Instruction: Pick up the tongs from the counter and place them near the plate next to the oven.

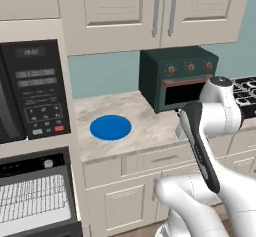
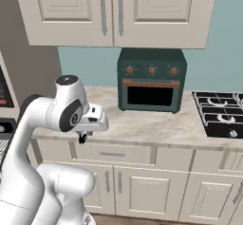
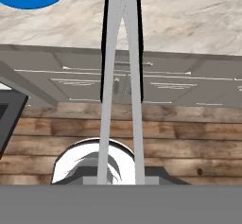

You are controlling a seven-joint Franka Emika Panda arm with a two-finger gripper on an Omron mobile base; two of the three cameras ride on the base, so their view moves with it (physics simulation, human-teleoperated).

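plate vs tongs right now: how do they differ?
The plate is a flat bright blue disc lying on the marbled counter; the tongs are long, thin, grey with dark edges, held in the shut gripper. Plate rests free; tongs hang short of the counter edge.

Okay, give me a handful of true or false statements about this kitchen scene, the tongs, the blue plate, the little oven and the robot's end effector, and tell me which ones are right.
1. The tongs are held in the end effector. True.
2. The blue plate sits on top of the green countertop oven. False: it lies flat on the marbled counter, to the left of the oven.
3. The tongs already lie on the counter beside the plate. False: they are in the air, in front of the cabinet drawers.
4. The oven stands against the teal wall, under the upper cabinets. True.
5. The plate has food on it. False: it is bare.
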